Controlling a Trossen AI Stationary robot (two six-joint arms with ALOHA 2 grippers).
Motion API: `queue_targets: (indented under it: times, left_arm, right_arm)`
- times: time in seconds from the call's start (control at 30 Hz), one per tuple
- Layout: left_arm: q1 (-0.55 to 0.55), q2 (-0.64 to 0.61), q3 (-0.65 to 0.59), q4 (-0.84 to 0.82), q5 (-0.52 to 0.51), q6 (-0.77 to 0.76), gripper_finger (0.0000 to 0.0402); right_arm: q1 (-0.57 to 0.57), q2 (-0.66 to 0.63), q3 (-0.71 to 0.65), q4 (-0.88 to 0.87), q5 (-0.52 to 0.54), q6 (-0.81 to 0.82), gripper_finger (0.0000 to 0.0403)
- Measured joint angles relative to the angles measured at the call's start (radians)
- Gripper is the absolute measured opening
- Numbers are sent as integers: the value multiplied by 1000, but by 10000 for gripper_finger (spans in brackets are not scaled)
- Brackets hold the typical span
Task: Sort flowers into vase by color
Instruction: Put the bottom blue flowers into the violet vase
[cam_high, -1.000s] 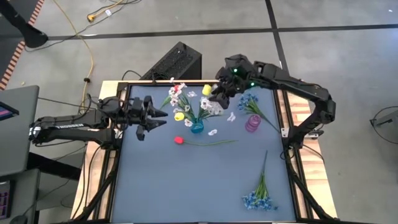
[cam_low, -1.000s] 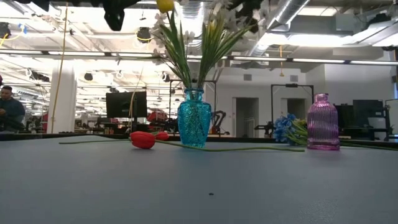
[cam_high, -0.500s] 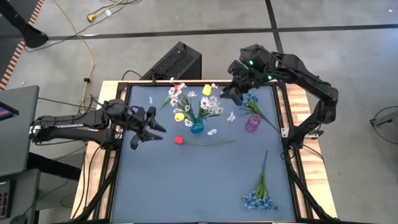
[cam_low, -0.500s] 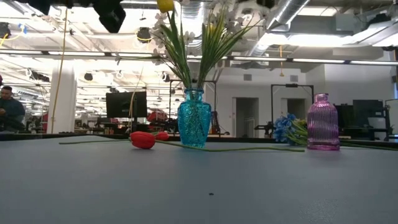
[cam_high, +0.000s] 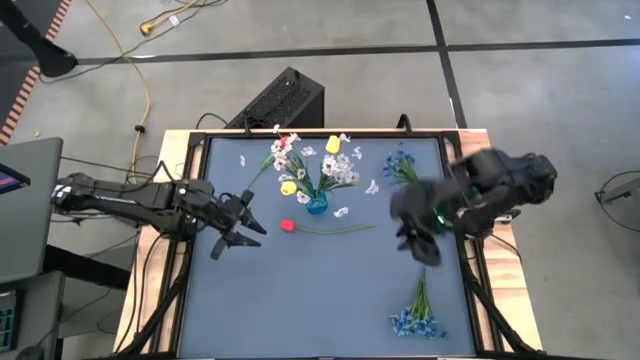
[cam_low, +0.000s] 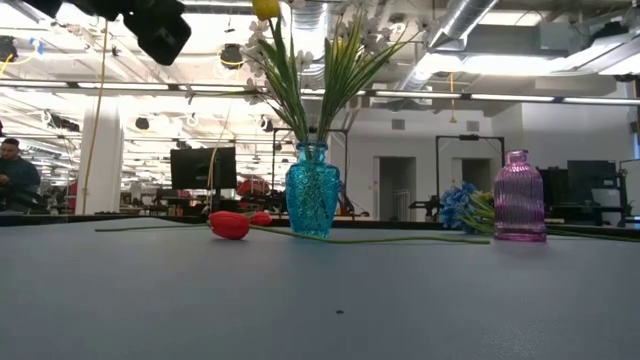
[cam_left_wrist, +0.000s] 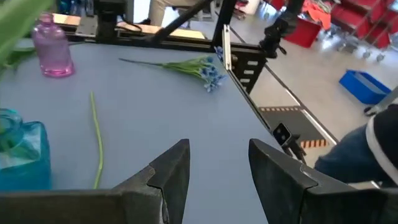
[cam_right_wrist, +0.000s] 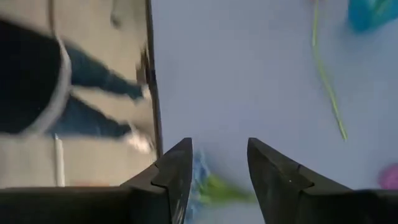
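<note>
The right gripper (cam_high: 428, 240) hangs over the right half of the table (cam_high: 300, 300), just in front of the purple vase (cam_low: 519, 198), with a gap between its fingers (cam_right_wrist: 177, 171) and nothing in them. In its wrist view a loose blue spray (cam_right_wrist: 208, 186) shows past the fingertips, blurred, on the table surface and not in the jaws. That same blue spray (cam_high: 418, 312) lies near the table's front right corner, stem pointing up toward the gripper. A second blue spray (cam_high: 402, 166) lies behind the purple vase.

Over on the left, the left gripper (cam_high: 238, 228) hovers beside the red tulip (cam_high: 287, 226), jaws apart and empty. The tulip lies flat, its long green stem (cam_high: 340, 229) running right, just in front of the blue vase (cam_high: 316, 205). From the left wrist, the stem (cam_left_wrist: 97, 140) lies well off to one side of the open fingers (cam_left_wrist: 177, 171), not between them.

The blue vase (cam_low: 312, 188) stands upright holding white sprays (cam_high: 342, 170) and yellow buds (cam_high: 332, 145). Loose white blossoms (cam_high: 342, 212) lie scattered around it.
</note>
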Motion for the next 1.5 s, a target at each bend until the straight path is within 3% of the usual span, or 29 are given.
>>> queue_targets:
  times: [0.27, 0.5, 0.8, 0.97, 1.37, 1.5]
  left_arm:
    - [-2, 91, 0, 27, 1, -38, 153]
    - [-2, 167, 0, 201, -3, -120, 153]
    - [-2, 271, 0, 404, -120, -287, 153]
    - [-18, 328, 0, 425, -187, -391, 153]
    - [-139, 487, 0, 618, -313, -530, 153]
    - [-150, 501, 0, 653, -341, -542, 153]
  right_arm:
    - [280, -1, -179, -14, 13, -23, 168]
    - [418, 0, -433, -9, 13, -284, 168]
    - [466, -9, -798, 199, 14, -629, 233]
    - [444, -33, -1002, 356, 32, -700, 267]
    - [410, -36, -1262, 636, 168, -890, 269]
    - [405, -36, -1305, 750, 154, -901, 268]
